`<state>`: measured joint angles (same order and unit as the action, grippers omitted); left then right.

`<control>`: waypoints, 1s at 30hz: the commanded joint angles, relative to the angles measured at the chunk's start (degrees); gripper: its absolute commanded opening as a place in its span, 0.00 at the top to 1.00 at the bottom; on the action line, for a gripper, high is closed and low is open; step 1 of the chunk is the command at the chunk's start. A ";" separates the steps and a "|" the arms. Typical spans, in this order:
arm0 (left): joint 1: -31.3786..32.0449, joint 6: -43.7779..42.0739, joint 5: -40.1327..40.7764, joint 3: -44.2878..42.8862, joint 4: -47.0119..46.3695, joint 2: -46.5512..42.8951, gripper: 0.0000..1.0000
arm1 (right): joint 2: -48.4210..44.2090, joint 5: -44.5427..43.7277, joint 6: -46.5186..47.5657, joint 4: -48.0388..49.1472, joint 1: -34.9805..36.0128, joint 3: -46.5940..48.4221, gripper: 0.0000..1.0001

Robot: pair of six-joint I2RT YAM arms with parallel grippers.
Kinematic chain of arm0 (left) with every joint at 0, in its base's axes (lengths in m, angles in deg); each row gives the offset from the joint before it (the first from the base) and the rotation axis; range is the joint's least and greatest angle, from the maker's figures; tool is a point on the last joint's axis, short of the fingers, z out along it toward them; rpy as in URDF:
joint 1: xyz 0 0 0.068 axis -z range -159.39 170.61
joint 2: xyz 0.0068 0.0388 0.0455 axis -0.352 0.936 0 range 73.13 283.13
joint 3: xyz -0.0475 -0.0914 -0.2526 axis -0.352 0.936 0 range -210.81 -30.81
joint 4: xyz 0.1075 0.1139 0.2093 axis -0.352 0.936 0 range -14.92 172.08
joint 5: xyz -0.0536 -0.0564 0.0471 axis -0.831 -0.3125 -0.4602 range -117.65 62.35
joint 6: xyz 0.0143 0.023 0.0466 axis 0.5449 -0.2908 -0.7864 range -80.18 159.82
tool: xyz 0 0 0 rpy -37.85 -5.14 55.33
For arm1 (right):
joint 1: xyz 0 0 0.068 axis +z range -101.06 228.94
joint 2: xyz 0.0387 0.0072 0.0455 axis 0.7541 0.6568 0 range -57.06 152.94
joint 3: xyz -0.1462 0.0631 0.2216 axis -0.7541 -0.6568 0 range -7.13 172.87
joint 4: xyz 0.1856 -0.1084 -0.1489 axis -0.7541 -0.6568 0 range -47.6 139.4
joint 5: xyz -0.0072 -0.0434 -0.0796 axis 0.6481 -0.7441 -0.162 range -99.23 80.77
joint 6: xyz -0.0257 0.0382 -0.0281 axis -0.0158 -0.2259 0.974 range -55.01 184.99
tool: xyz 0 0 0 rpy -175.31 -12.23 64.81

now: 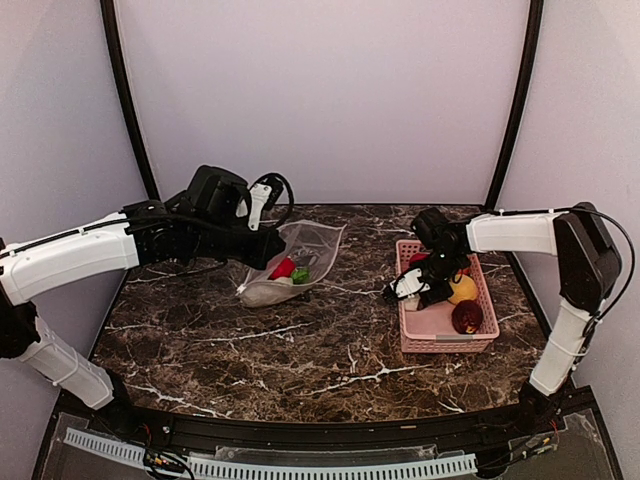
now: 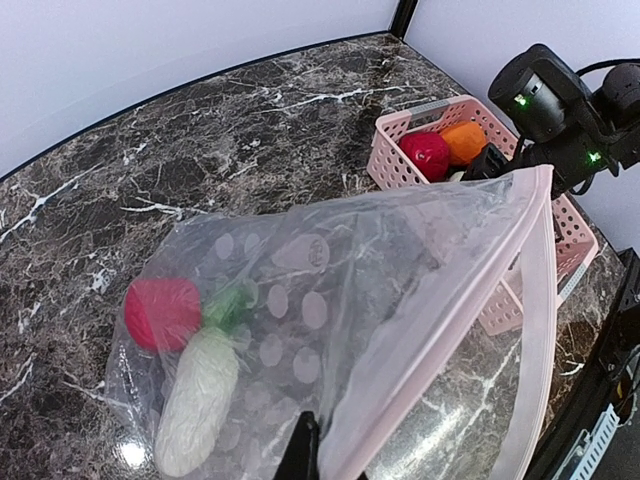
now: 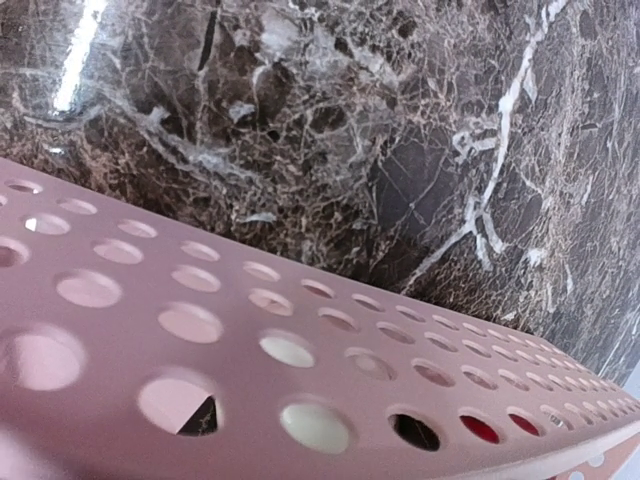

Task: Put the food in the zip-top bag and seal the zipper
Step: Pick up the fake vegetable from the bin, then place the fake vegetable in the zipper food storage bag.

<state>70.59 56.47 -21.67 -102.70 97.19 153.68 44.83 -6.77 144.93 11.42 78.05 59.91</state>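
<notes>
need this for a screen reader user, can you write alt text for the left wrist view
A clear zip-top bag fills the view, its pink zipper lifted open, holding a red ball, a green piece and a white elongated piece. Behind it on the marble table, the right arm is at a pink basket of red and orange food.

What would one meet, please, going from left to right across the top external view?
Left arm's white forearm → zip-top bag with a red ball inside → pink lattice basket → right arm's dark elbow.
</notes>
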 commanded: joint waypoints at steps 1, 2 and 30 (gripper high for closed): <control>-0.43 0.75 -0.71 0.90 -1.16 -1.47 0.98 | -4.39 0.67 -0.01 -1.48 0.42 -0.45 0.55; -0.42 0.80 -0.84 0.89 -1.22 -1.37 0.98 | -5.14 0.96 -0.20 -1.66 0.43 -0.24 0.55; -0.91 1.73 -3.52 -4.43 -1.94 4.28 0.98 | -15.13 36.79 -38.46 -6.35 0.29 30.29 1.00</control>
<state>70.21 57.73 -24.23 -103.82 95.31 156.85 30.77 17.65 121.32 2.74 78.07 84.33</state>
